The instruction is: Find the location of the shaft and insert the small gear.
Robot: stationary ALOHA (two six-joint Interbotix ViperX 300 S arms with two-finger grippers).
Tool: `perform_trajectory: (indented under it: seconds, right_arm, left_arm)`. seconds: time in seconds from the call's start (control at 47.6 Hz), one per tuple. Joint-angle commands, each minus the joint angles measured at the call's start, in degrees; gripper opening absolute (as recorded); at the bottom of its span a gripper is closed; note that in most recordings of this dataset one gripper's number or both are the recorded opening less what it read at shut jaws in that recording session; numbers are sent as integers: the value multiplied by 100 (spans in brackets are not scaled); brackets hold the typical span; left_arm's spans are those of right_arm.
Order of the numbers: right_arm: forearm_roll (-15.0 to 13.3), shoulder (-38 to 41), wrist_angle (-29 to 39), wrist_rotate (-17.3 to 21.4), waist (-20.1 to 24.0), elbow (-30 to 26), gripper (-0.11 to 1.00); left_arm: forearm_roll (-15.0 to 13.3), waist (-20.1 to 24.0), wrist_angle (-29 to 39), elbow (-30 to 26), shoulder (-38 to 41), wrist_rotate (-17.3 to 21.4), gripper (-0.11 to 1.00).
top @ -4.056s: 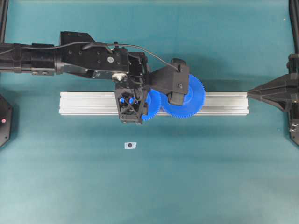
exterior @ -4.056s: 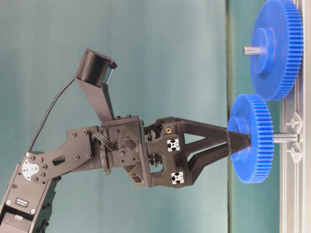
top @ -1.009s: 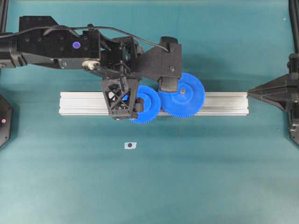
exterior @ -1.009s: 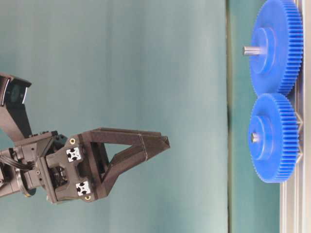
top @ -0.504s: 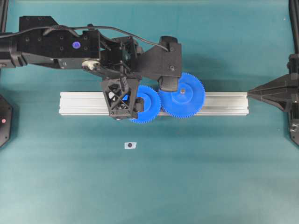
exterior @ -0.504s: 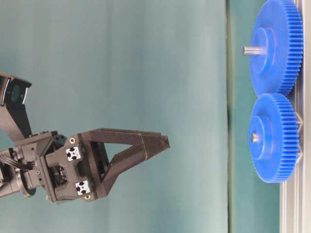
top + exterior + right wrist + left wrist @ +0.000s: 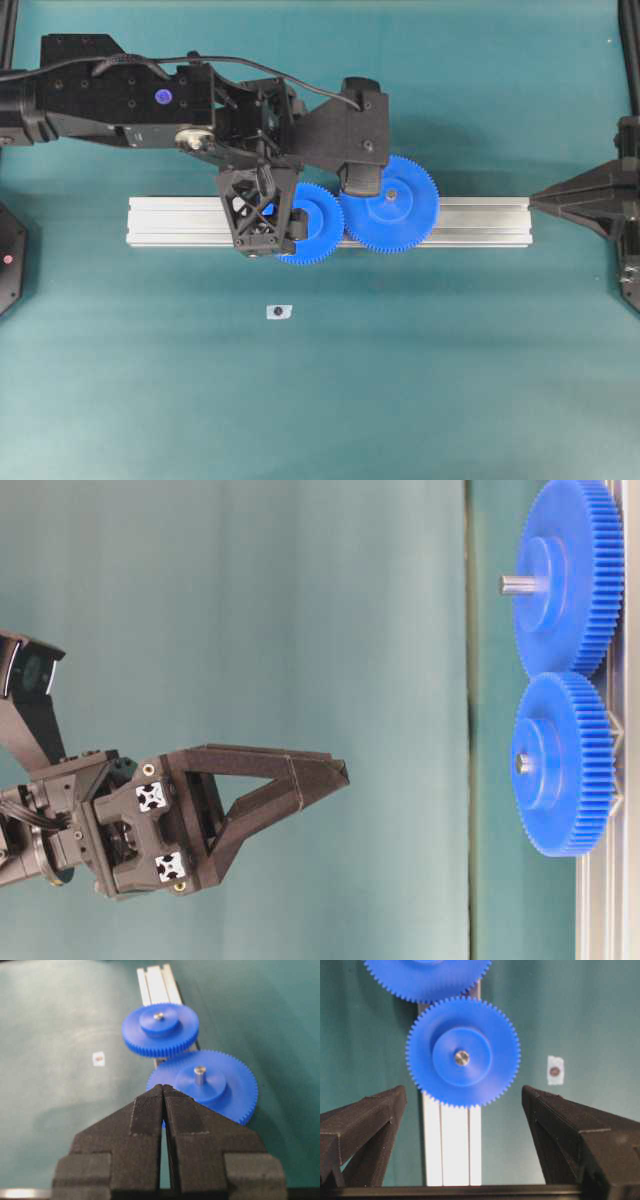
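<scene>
The small gear [image 7: 463, 1052] is a blue toothed disc sitting on the aluminium rail [image 7: 451, 1145]. The shaft [image 7: 462, 1057] shows only as a silvery tip in the gear's hub; its base is hidden. The gear's teeth mesh with the larger blue gear [image 7: 390, 205]. My left gripper [image 7: 462, 1091] is open and empty, raised well clear of the small gear [image 7: 560, 765], as the table-level view of the left gripper [image 7: 340, 770] shows. My right gripper [image 7: 162, 1087] is shut on nothing and hangs back at the rail's right end [image 7: 533, 200].
A small white tag with a dark dot [image 7: 278, 312] lies on the teal mat in front of the rail [image 7: 470, 222]. The larger gear's grey pin [image 7: 199, 1072] stands up from its hub. Black frame posts line the left and right edges.
Since the earliest frames my left gripper has let go of the small gear, which now sits lower on the shaft, and has pulled up and away. Nothing moved in the last second.
</scene>
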Motion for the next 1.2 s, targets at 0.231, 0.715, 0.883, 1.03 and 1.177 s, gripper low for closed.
perform_trajectory:
  seconds: [0.231, 0.715, 0.883, 1.03, 1.177]
  right_arm:
    - [0, 44, -62, 53, -18, -53, 0]
    - [0, 44, -70, 149, -18, -26, 1]
    - [0, 44, -70, 176, -18, -18, 0]
    - [0, 44, -70, 176, -18, -18, 1]
    - [0, 44, -70, 176, -18, -18, 0]
  left_arm:
    - [9, -18, 88, -53, -193, 0, 90]
    - [0, -18, 88, -53, -193, -9, 90]
    - [0, -18, 88, -53, -185, -44, 90]
    - [9, -18, 88, -53, -176, -79, 90]
    - [9, -26, 88, -53, -176, -97, 90]
